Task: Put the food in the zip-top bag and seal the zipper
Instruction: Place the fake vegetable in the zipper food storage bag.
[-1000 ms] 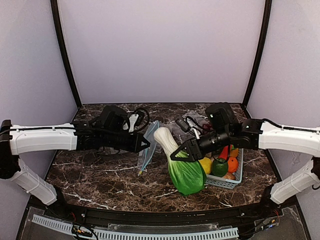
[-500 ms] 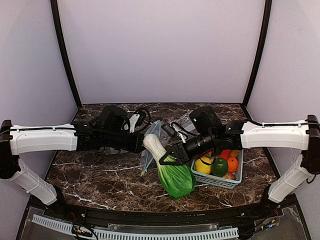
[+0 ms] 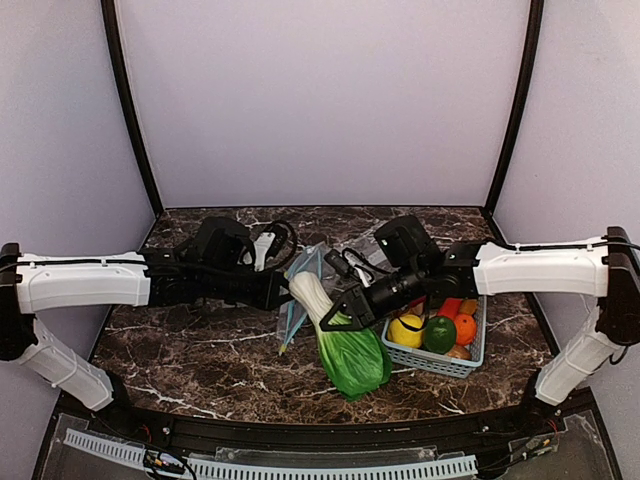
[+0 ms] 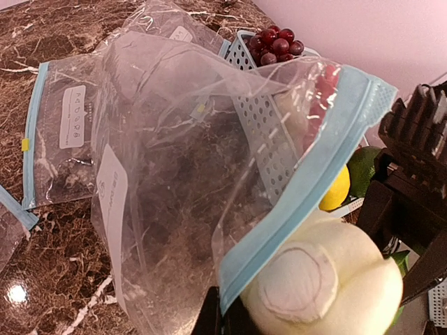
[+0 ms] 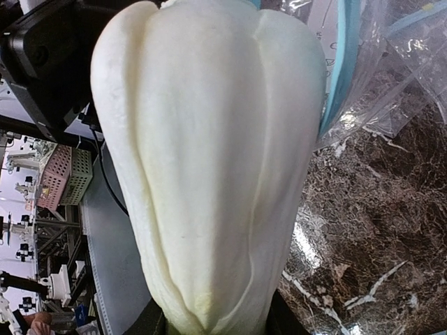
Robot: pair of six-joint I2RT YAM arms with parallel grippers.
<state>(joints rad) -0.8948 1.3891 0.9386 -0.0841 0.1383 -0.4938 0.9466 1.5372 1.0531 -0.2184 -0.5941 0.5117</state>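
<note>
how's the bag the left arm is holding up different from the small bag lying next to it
The zip-top bag is held up with its mouth gaping; the small bag lies flat on the table. The zip-top bag is larger and its zipper is longer than the small bag's. Both are clear, with a blue strip and a white label.

Centre of the top view: the toy bok choy slants from the zip-top bag at its upper left down toward the lower middle, clamped above the worktop in the right gripper jaws. The left gripper, left of the bag, pinches its edge. The basket sits right of the vegetable. In the left wrist view, grapes lie at the basket's upper end, a smaller bag lies flat at left, and the stalk end sits just beside the zipper at lower right.
</note>
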